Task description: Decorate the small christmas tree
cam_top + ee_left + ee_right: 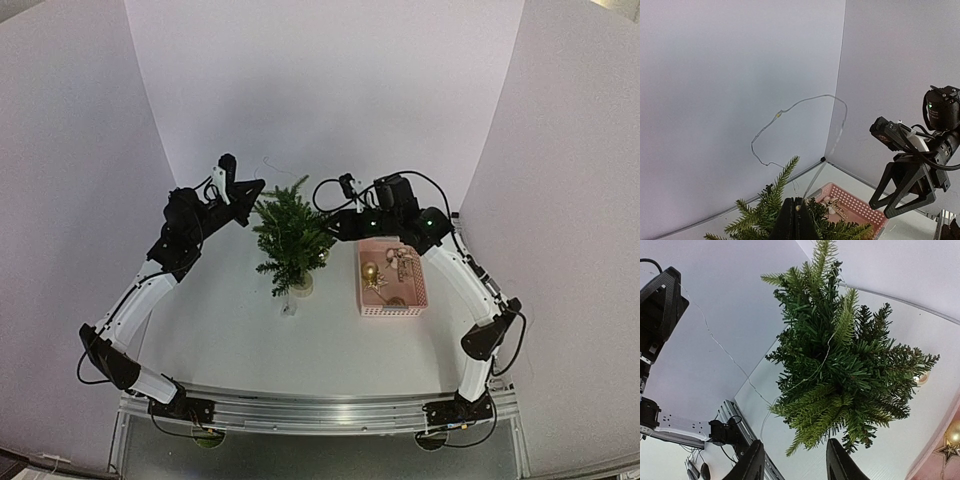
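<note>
Black fingers of the left pincer (798, 202) press together with no gap between them, raised at the upper left of the small christmas tree (292, 235) and close to its top twigs. A thin wire (805, 101) rises from just above those tips, loops up in front of the pale back wall and curls down again; whether the pincer actually pinches its end I cannot tell. From the right wrist view the same wire runs on across the needles of the tree. The tree stands upright near the middle of the white counter (220, 330), between the two arms, on its pale round base (300, 287). A small gold ball (922, 379) shows at the edge of its lower branches on the right side. The right pincer (795, 456) hangs beside the tree's upper right with its fingers apart and nothing between them. To the right of the tree, apart from it, sits a pink basket (393, 312) holding a gold bauble (370, 272) and other small ornaments
</note>
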Controlling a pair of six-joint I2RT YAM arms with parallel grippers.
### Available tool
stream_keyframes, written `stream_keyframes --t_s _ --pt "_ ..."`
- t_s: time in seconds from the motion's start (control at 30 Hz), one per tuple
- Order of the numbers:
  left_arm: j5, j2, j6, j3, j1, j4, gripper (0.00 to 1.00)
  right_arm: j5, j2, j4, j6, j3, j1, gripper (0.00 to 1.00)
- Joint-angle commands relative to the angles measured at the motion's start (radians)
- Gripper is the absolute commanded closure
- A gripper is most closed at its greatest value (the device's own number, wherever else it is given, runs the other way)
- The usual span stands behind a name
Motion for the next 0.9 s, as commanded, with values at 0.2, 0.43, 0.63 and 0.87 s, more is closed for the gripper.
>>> stream_keyframes --t_s 0.2,0.43,0.63,0.87 --pt "0.003 -0.021 -0.004 0.012 0.005 0.030 1.00 0.020 0.116 -0.011 -0.085 0.135 0.014 0.56" --pt "0.001 -0.025 -0.008 0.000 0.005 0.039 1.00 -0.007 0.169 -0.015 -0.078 0.157 0.015 0.64" --pt "0.003 -0.026 -0.009 -0.006 0.005 0.046 1.00 -0.086 0.170 -0.012 -0.059 0.147 0.012 0.70" --pt "0.000 -0.031 -0.009 -0.014 0.005 0.047 1.00 -0.121 0.165 -0.008 -0.045 0.165 0.010 0.82"
